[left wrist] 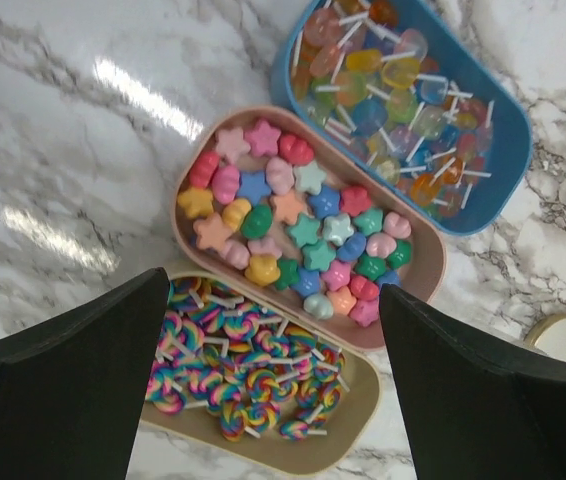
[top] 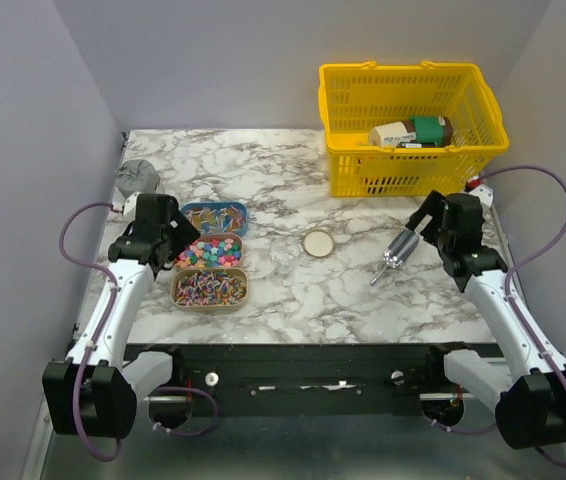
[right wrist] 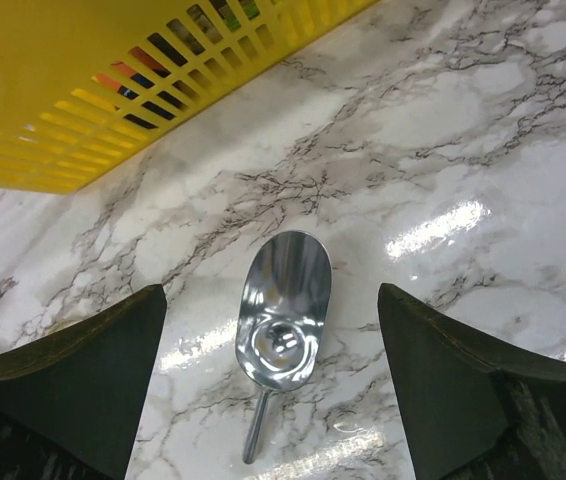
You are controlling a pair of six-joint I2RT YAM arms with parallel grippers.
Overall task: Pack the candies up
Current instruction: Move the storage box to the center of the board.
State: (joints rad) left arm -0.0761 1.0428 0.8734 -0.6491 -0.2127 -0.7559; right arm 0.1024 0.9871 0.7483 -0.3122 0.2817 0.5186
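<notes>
Start at the arm bases and look outward over the white marble table (top: pixel 293 180). The candies are on your 9 o'clock side, in three small oval trays set in a row.

The nearest one is a tan tray (top: pixel 209 301) full of rainbow swirl lollipops (left wrist: pixel 233 380). Right beside it, a bit farther out, a pink tray (top: pixel 210 265) holds star and heart sweets (left wrist: pixel 303 230). Farther again, a blue tray (top: pixel 215 206) holds see-through lollipops (left wrist: pixel 393 90).

Your left gripper (top: pixel 178 240) hangs over these trays. Its jaws are wide apart and it holds nothing.

In the middle of the table sits a small clear open jar, with its gold-rimmed lid beside it.

On your 3 o'clock side lies a shiny silver metal scoop (right wrist: pixel 281 310). Its thin handle points to 7 o'clock. Your right gripper (right wrist: pixel 271 290) hangs over the scoop's bowl. Its jaws are wide apart too, with nothing in them.

Far back at 1 o'clock stands a yellow plastic basket (top: pixel 413 170) with a few packs inside.
</notes>
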